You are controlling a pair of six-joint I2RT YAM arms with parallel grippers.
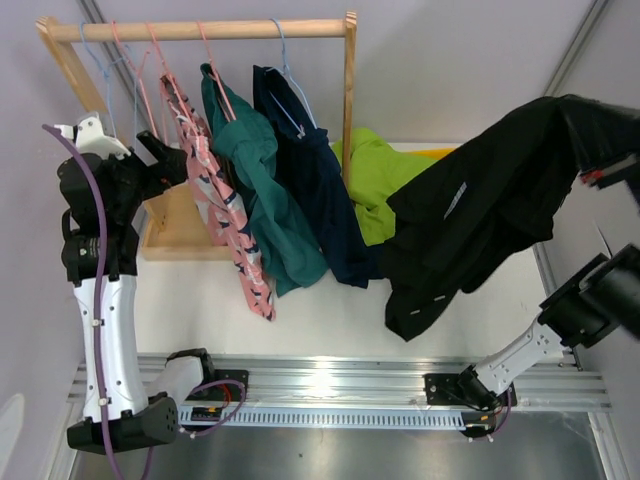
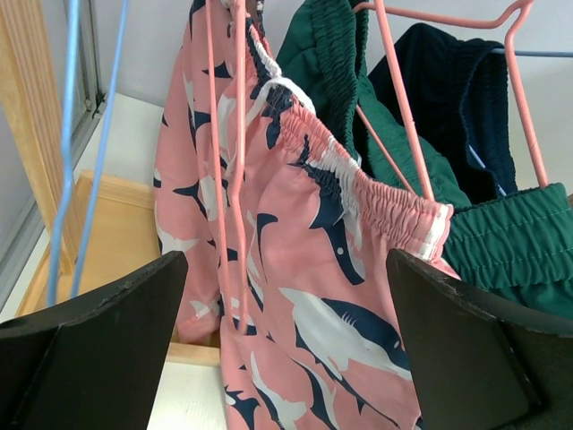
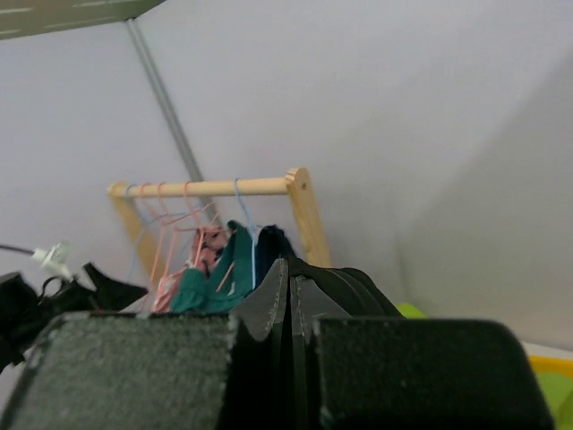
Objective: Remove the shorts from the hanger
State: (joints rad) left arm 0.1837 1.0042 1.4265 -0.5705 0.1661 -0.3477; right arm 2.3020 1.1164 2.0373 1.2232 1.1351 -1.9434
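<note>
Three pairs of shorts hang on hangers from the wooden rack (image 1: 200, 30): pink shark-print shorts (image 1: 225, 220) (image 2: 340, 322) on a pink hanger (image 2: 403, 98), green shorts (image 1: 265, 190) (image 2: 510, 251) and navy shorts (image 1: 320, 190) (image 2: 457, 98). My left gripper (image 1: 168, 160) (image 2: 286, 260) is open just left of the pink shorts, its jaws wide on either side of the fabric without touching it. At the right, my raised right gripper (image 1: 585, 140) (image 3: 300, 331) is shut on black shorts (image 1: 470, 220) (image 3: 304, 287), which hang off the rack and drape toward the table.
A lime green garment (image 1: 375, 175) lies on the table behind the black shorts. The rack's wooden base (image 1: 180, 235) sits at the left. An empty blue hanger (image 2: 89, 134) hangs beside the left post. A metal rail (image 1: 350, 380) runs along the near edge.
</note>
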